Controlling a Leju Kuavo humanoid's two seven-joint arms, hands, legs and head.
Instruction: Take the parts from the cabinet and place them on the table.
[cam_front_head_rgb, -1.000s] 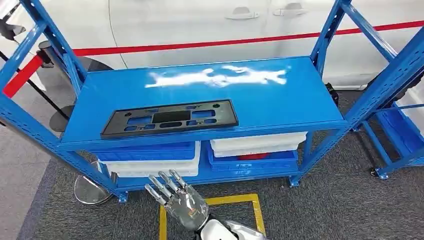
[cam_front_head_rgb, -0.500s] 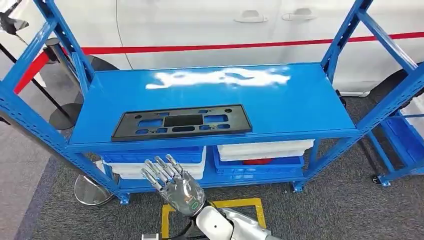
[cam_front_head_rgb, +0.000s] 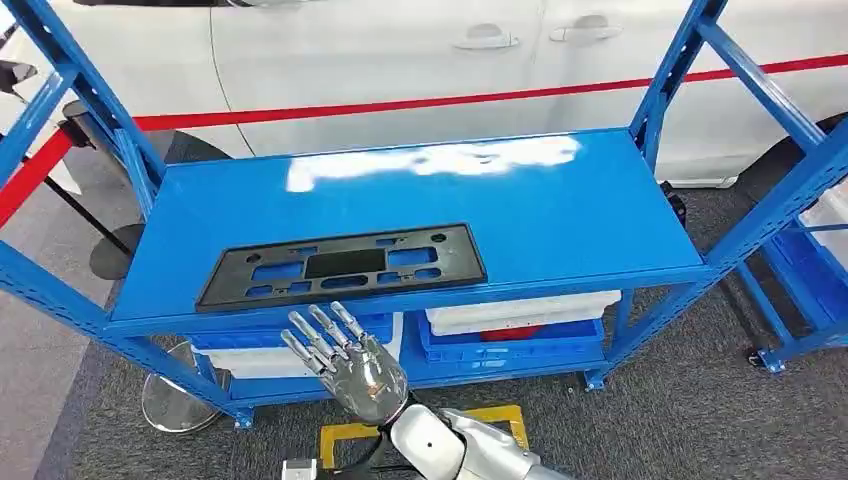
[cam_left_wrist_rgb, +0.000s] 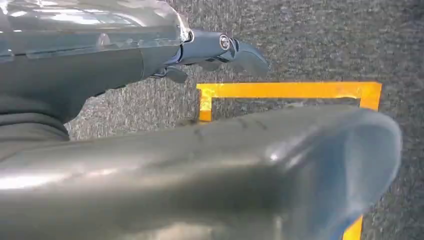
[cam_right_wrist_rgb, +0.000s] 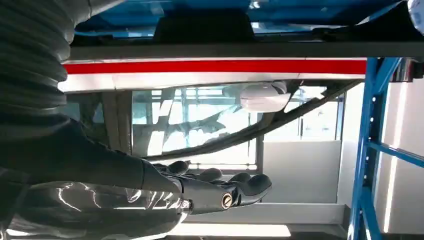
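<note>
Head view: the black part (cam_front_head_rgb: 342, 265), a flat perforated plate, lies on the top shelf (cam_front_head_rgb: 560, 215) of the blue cabinet (cam_front_head_rgb: 660, 95), close to the front edge and toward the front-left corner; its long side runs nearly parallel to that edge. The right hand (cam_front_head_rgb: 348, 360) is raised in front of the shelf, above the level of the front edge and in front of the middle of the part; its fingers are spread and hold nothing. The left hand (cam_left_wrist_rgb: 220, 50) hangs over the grey floor beside a yellow marking (cam_left_wrist_rgb: 285, 90); whether it is open or closed cannot be told, though no object is seen in it.

Step in hand, as judged: reach for the part. Recommended procedure: keep the right hand above the front edge while moving forward, so the fingers do not strike the shelf lip; because the plate is thin and flat, slide it partly over the front edge, then grip the overhanging long side; lift level to avoid tipping.
</note>
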